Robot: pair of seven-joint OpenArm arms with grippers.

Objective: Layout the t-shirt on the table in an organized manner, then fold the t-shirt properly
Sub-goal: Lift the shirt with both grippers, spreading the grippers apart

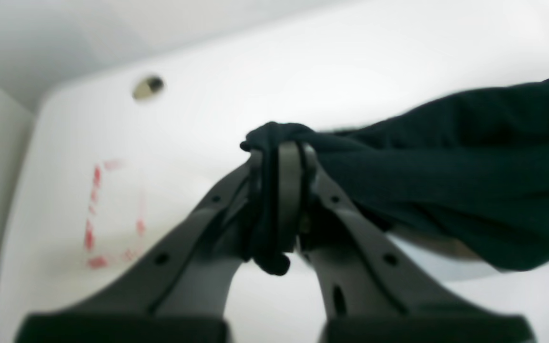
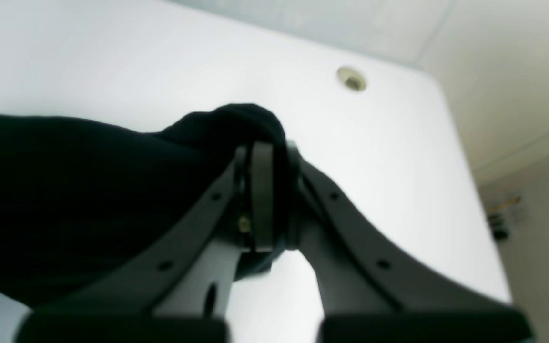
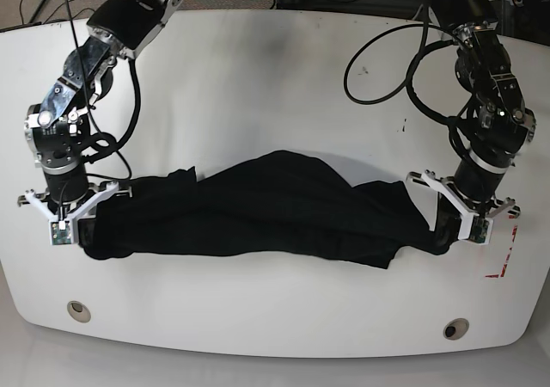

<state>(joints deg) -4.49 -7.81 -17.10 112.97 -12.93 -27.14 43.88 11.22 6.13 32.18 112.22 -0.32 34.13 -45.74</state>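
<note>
White table (image 3: 258,77) carries the laying-out step: from the view's left, the right gripper (image 3: 70,222) and then the left gripper (image 3: 453,228) each pinch an end of the dark t-shirt (image 3: 258,211), bunched between them, so spreading it flat likely comes next.

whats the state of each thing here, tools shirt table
left tool: shut on the t-shirt, fabric bunched between its fingers
right tool: shut on the t-shirt, fabric pinched at the tip
t-shirt: black, stretched between the two tools, rumpled, not folded, its middle draped on the table
table: white; red mark uncovered, beside the left tool
grommet holes: both uncovered, at the table's near edge
</note>
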